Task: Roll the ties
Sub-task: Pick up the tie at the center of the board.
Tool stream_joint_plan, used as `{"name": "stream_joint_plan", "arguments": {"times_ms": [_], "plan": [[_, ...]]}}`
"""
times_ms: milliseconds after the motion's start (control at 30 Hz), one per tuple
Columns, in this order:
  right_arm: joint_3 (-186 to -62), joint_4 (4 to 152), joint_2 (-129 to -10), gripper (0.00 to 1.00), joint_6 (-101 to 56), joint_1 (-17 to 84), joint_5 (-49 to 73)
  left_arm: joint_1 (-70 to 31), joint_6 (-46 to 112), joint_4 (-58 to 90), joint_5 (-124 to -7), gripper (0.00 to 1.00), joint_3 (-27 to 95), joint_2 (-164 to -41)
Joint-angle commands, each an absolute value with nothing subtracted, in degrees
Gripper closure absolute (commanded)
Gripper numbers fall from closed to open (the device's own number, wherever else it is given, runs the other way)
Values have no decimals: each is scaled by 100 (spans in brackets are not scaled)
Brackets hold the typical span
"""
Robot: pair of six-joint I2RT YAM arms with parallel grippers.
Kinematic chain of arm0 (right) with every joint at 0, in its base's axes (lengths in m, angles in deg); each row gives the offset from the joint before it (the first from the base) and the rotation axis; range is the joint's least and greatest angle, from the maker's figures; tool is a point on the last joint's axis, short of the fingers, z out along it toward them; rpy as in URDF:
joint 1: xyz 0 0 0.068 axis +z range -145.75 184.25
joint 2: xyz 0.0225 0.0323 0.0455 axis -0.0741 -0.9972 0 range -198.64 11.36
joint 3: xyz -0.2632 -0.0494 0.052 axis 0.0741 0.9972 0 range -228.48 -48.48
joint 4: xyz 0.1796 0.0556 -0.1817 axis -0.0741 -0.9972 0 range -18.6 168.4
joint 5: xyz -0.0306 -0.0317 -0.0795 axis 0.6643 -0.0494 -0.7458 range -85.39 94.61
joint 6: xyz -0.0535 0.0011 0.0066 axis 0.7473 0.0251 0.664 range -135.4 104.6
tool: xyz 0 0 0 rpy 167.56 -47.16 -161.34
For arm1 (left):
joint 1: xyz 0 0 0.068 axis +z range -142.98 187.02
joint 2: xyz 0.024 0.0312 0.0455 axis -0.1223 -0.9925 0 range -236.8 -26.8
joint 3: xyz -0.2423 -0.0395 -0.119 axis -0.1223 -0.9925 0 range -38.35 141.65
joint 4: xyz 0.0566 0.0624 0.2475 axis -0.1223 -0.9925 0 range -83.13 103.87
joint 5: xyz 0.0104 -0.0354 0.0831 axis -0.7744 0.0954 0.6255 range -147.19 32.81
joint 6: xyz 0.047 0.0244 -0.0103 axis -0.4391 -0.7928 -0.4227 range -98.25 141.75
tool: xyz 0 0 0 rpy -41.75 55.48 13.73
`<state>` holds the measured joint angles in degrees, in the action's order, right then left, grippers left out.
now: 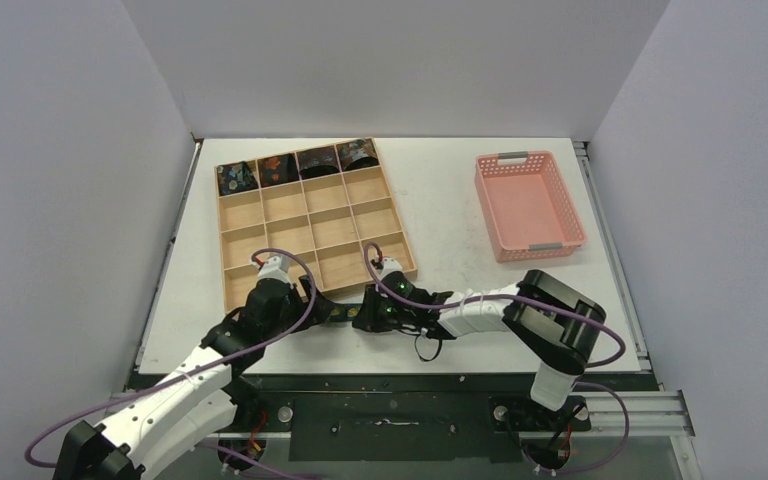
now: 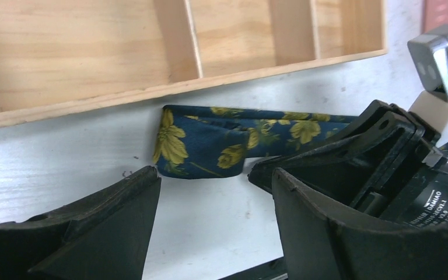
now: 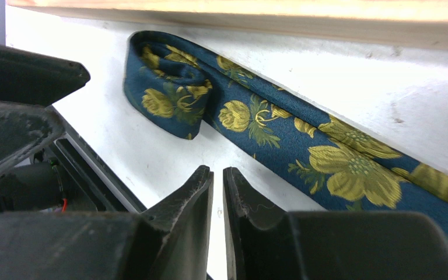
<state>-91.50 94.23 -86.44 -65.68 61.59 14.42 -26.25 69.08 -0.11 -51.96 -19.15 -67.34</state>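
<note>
1. A long navy fabric necktie with yellow flowers [image 3: 268, 125] lies flat on the white tabletop [image 1: 450, 230]. It runs along the 6 o'clock edge of the pale wooden divided tray [image 1: 285, 205], just beside it.
2. One end of this necktie is folded over on itself into a loose loop. In the right wrist view the loop sits at 11 o'clock from the fingertips.
3. The left pincer [image 2: 210, 186] is spread wide and holds nothing. The looped end lies at 12 o'clock between its two black fingers, apart from both.
4. The right pincer [image 3: 217, 175] is narrow, with only a thin slit between its fingers and nothing in it. Its tips stand over bare tabletop just short of the strip.
5. Four rolled dark printed ties [image 1: 317, 163] fill the tray's row at 12 o'clock, one per compartment.
6. A pink plastic basket [image 1: 530, 205] sits at 2 o'clock on the tabletop, well apart from the tray.
</note>
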Motion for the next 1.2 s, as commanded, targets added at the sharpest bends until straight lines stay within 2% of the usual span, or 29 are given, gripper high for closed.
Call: {"name": "stream_joint_plan", "arguments": {"times_ms": [0,67,167,400,733,1167], "plan": [[-9035,8888,-7775,80,-5951,6185,845,-2594,7042,-243,-5219,32,-1871,-6179],[-8983,8717,-7623,75,-5830,6289,718,-2594,7062,-433,-5178,32,-1921,-5983],[-9074,8637,-7748,74,-5775,6594,586,-2589,7148,-407,-5121,32,-2115,-5900],[-9865,8694,-8589,84,-5885,7263,479,-2593,7356,-800,-4761,33,-2023,-6169],[-10380,9000,-9444,94,-6473,7427,-584,-2586,8022,-1305,-4351,34,-2286,-5134],[-10350,9468,-9771,95,-7022,7305,-1227,-2593,8011,-1267,-4338,34,-2321,-5278]]}}
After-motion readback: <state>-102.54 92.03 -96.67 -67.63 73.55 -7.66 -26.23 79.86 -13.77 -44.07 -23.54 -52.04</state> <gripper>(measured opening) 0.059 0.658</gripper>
